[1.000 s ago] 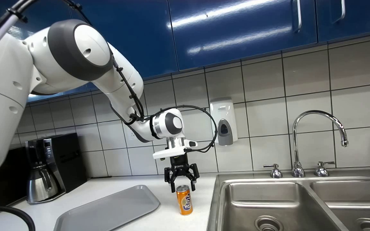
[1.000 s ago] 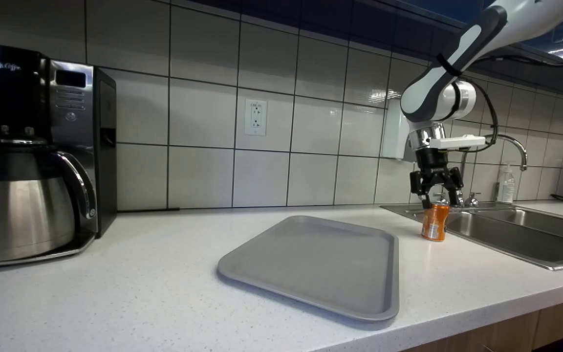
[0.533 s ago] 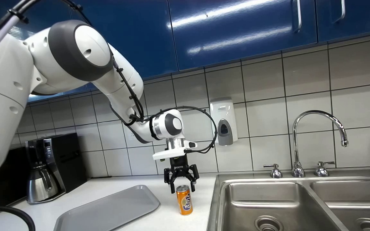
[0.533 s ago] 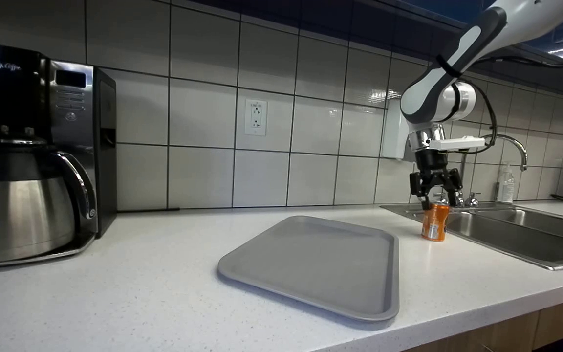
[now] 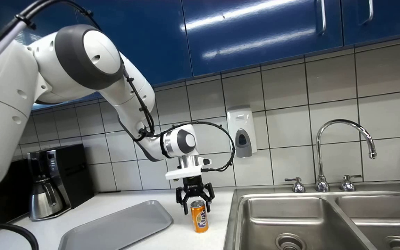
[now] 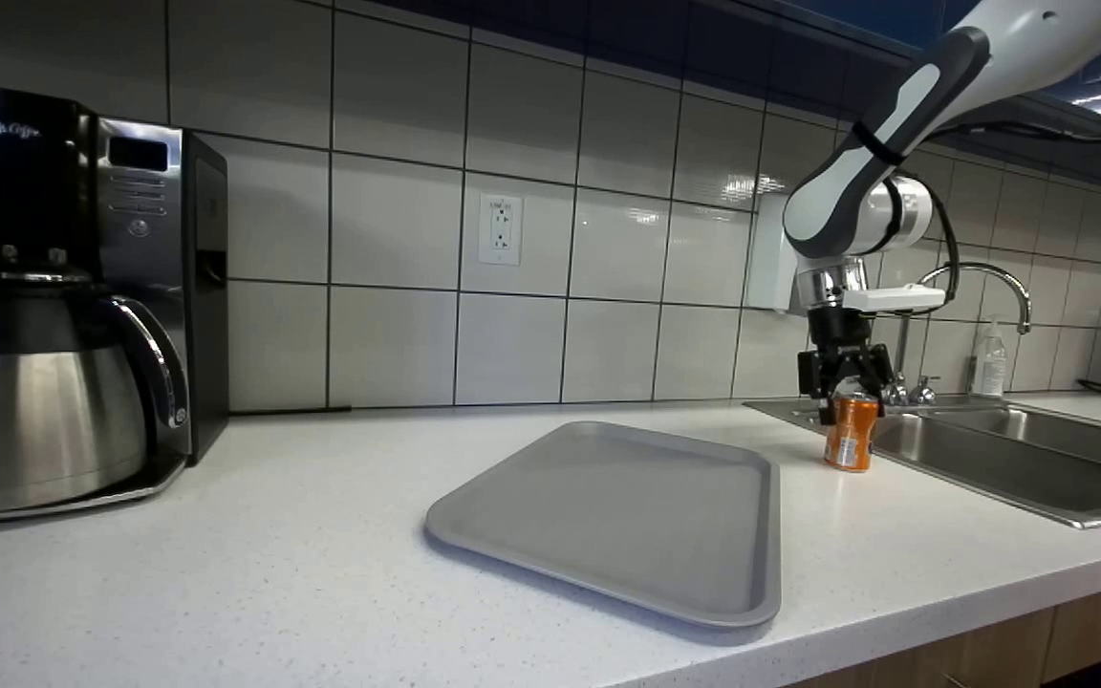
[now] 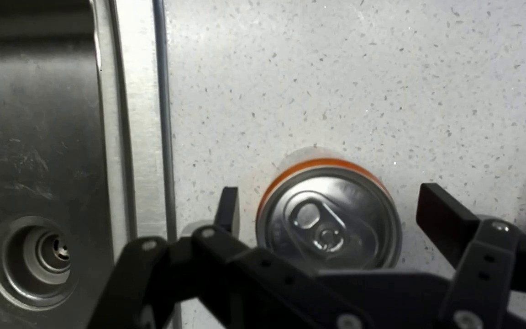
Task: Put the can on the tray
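Fingers (image 7: 445, 221) parted wide, my black two-fingered gripper (image 5: 197, 209) straddles the upper end of a small, silver-topped orange drink can (image 5: 199, 218), a gap on either side, and I hold nothing. The can stands upright on the speckled white countertop (image 6: 273, 554), between the stainless-steel double sink (image 5: 347, 222) and the flat light-grey rectangular tray (image 6: 608, 521). Past the tray sits a black coffee maker (image 6: 30, 191) with a steel carafe (image 6: 44, 420).
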You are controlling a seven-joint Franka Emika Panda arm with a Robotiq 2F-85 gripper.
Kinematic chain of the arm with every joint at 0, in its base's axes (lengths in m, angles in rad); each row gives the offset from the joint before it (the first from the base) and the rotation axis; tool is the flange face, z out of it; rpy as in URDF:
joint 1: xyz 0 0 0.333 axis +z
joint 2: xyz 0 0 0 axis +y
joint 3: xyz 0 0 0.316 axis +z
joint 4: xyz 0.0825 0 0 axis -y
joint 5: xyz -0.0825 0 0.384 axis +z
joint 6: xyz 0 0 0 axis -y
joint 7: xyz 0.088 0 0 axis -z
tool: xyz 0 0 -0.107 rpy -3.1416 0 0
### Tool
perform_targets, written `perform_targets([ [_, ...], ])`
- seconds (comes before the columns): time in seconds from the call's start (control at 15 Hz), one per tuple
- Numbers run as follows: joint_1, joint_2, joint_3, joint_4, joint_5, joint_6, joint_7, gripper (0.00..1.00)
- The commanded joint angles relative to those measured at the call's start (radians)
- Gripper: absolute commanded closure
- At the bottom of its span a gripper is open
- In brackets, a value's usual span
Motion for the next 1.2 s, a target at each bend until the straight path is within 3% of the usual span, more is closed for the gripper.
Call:
perform_targets([
  [0.0,-0.023,-0.025,0.016,-0.037,-0.012,0.052,-0.045,0.0],
  [0.93,-0.027,-0.033,0.013,-0.052,-0.001,0.069,-0.054,0.0],
  [1.0,-0.027,-0.033,0.012,-0.052,-0.003,0.074,-0.052,0.25],
  [1.07,-0.028,-0.032,0.013,-0.051,-0.002,0.071,-0.053,0.26],
  [1.13,-0.028,-0.032,0.012,-0.049,-0.003,0.07,-0.051,0.35],
])
